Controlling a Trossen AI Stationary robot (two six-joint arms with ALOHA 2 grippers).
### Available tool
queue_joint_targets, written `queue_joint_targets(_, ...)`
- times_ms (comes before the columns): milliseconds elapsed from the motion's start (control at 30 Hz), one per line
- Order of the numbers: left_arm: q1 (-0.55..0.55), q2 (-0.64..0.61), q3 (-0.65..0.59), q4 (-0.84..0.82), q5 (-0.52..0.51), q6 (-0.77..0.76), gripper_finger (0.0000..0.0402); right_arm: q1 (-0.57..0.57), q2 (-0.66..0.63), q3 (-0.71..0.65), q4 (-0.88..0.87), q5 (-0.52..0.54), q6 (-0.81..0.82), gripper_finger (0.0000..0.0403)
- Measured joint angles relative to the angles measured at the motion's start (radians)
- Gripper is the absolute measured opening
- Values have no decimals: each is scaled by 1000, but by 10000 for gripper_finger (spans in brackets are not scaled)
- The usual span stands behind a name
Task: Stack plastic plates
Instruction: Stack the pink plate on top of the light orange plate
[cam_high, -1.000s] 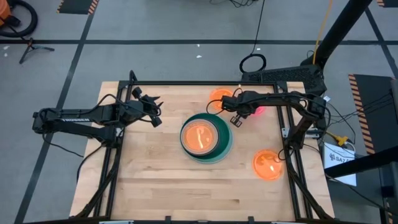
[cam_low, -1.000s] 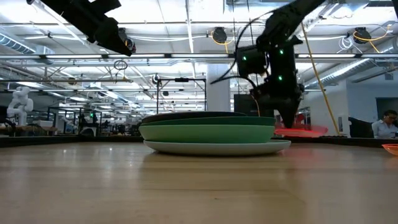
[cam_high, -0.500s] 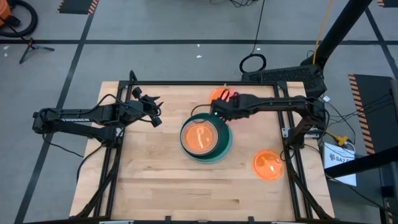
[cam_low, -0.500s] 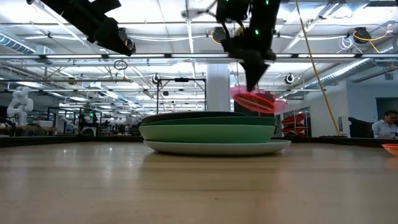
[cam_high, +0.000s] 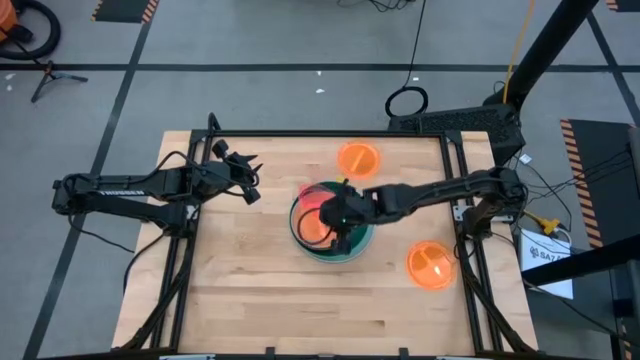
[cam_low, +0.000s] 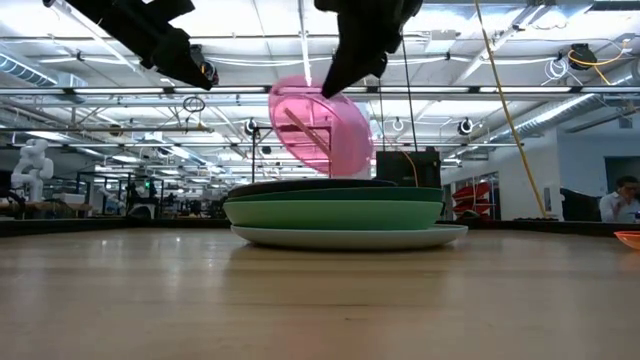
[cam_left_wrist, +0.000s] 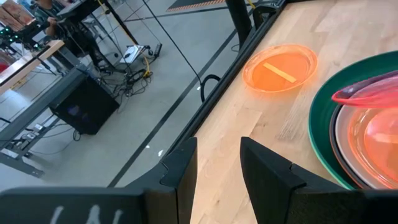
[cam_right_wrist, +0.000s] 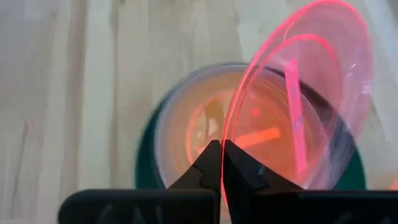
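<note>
The right end effector is over the middle of the table, its fingers pinched together on the rim of a translucent pink divided plate. From table height the pink plate hangs in the air, steeply tilted, above the stack of plates and clear of it. The stack sits on the table near its centre: a pale plate at the bottom, a light green one on it, a dark green one above that, and a dark rim on top; from above a translucent orange plate shows as the uppermost one inside the dark green rim. In the right wrist view the pink plate's edge runs up from between the closed fingers, with the stack's orange top plate showing through and beside it. Two more translucent orange plates lie apart from the stack: one near the far edge of the table, and another toward the right side of the table, close to the right arm's base. The left end effector is held over the left part of the table, well apart from the stack, its fingers set a narrow gap apart and holding nothing; its wrist view looks across the table edge at the far orange plate and the stack's rim.
</note>
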Motion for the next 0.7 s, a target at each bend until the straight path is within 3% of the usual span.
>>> queue_joint_targets(700,0,0,0,6,0,5,129,68,117,-1,14,3,19,29)
